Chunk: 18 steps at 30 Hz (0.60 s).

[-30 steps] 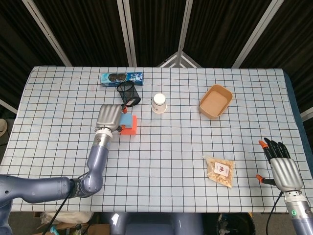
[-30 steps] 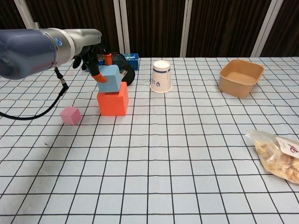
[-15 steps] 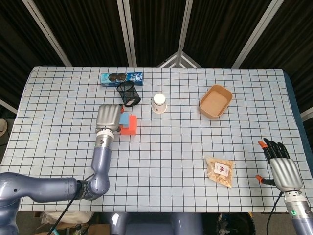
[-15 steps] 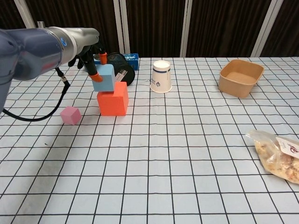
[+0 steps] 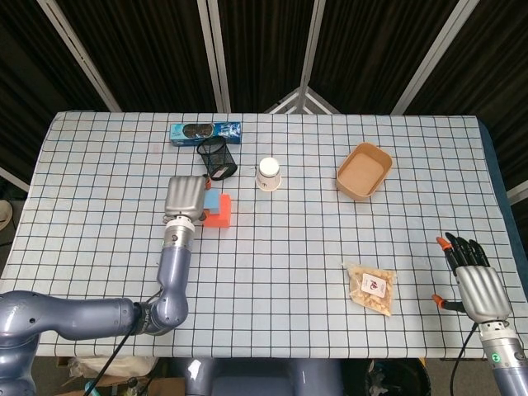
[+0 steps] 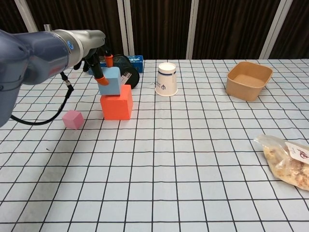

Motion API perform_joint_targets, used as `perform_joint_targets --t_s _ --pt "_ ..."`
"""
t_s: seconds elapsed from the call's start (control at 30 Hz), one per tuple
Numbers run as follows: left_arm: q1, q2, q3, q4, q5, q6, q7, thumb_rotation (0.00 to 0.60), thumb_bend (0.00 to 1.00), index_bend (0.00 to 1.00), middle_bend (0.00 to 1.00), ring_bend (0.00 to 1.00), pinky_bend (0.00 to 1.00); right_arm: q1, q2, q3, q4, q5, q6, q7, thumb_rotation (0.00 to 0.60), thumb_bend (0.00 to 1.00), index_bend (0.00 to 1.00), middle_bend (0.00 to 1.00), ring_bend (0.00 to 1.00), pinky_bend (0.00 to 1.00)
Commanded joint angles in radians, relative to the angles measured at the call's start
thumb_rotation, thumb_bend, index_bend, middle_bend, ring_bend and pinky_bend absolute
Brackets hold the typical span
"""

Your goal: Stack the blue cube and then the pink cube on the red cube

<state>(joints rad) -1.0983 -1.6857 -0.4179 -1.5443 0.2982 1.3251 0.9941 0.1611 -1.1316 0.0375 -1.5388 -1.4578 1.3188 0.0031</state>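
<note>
Snacks in a clear bag (image 6: 287, 163) lie nearest to us at the right, and in the head view our right hand (image 5: 476, 279) hovers off the near right corner of the checked table (image 6: 183, 159), holding nothing, its orange-tipped fingers (image 5: 459, 247) extended and slightly apart. Further in at the left, the pink cube (image 6: 73, 119) sits alone on the cloth, apart from the stack just beyond it. There the red cube (image 6: 117, 102) rests on the table with the blue cube (image 6: 110, 81) on top of it, tilted and offset toward the left edge. Our left hand (image 6: 98, 65) pinches the blue cube, one fingertip pressed on its near face and another at its top edge. Past the stack we see a black mesh cup (image 6: 126, 69) lying on its side, a white paper cup (image 6: 166, 79) upside down to its right, a brown bowl (image 6: 249, 79) far right, and a blue box (image 5: 205, 130) near the far edge.
</note>
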Motion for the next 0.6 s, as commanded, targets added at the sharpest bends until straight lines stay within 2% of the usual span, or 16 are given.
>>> perform_joint_targets --t_s 0.03,0.6 --pt "-0.002 -0.003 0.0 0.001 -0.002 0.001 0.003 0.6 0.4 0.44 0.88 0.7 0.72 0.0 0.001 0.0 -0.001 -0.001 0.001 0.001 0.6 0.09 0.0 0.04 0.02 0.0" --pt "-0.015 -0.016 -0.01 0.008 -0.001 0.004 0.012 0.6 0.4 0.44 0.88 0.7 0.72 -0.001 0.004 0.001 0.002 0.0 0.002 0.012 0.6 0.09 0.0 0.04 0.02 0.0"
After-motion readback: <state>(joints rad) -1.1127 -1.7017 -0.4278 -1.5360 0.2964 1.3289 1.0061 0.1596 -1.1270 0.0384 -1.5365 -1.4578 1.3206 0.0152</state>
